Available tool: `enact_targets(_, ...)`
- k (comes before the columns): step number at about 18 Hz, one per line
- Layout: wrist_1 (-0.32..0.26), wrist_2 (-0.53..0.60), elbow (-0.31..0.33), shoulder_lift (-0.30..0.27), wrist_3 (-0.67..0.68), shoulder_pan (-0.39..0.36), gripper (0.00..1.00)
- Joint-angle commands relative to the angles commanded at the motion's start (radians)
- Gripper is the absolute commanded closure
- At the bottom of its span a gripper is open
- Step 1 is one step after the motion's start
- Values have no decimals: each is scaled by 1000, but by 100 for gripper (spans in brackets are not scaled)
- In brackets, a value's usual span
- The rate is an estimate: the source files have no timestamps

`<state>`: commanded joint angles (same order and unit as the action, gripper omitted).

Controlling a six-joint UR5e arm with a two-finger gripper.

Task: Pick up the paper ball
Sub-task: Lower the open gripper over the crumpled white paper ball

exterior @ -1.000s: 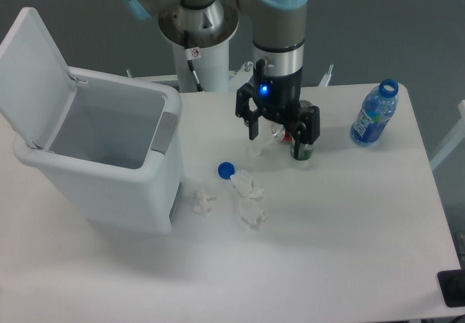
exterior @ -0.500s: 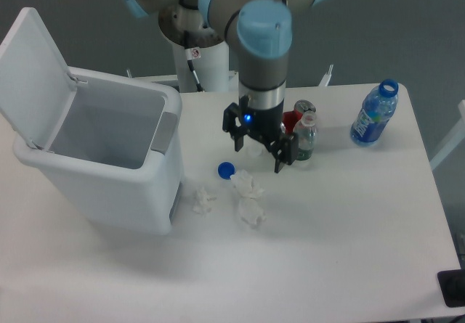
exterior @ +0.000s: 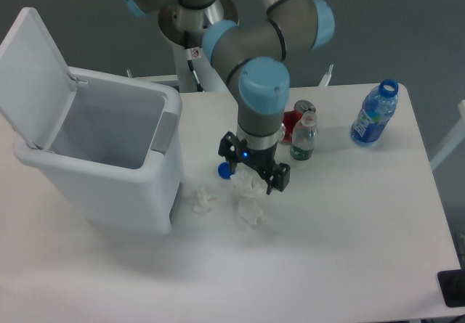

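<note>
The paper ball point(exterior: 249, 186) is a chunky crumpled white wad on the white table point(exterior: 349, 229), just right of a blue bottle cap point(exterior: 224, 169). My gripper point(exterior: 253, 173) points straight down right over the ball's back edge. It is open, with one finger point(exterior: 227, 162) beside the cap on the left and the other finger point(exterior: 280, 179) on the right. The gripper body hides the ball's far part. I see nothing held between the fingers.
A second white wad point(exterior: 251, 213) lies just in front of the ball, and a small narrow wad point(exterior: 202, 199) lies to the left by the open white bin point(exterior: 109, 170). A small bottle point(exterior: 303, 138) and a can point(exterior: 300, 109) stand behind the gripper. A blue bottle point(exterior: 374, 114) stands at the far right.
The gripper has come forward and left from beside the small bottle and can, dropping lower until it sits over the paper ball. It has stayed open. The wads and cap have not moved.
</note>
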<state>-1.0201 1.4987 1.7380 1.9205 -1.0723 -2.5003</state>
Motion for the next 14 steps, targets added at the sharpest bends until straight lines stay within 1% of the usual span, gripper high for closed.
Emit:
enact_targets(3,2,3,-3,38,6,-8,0)
enact_targets(8,3,6,-49,93,32,-9,0)
enact_targets(10,6,6,-58,106,46,-8,0)
enact_targets(14,21,8,-109,156,57,1,0)
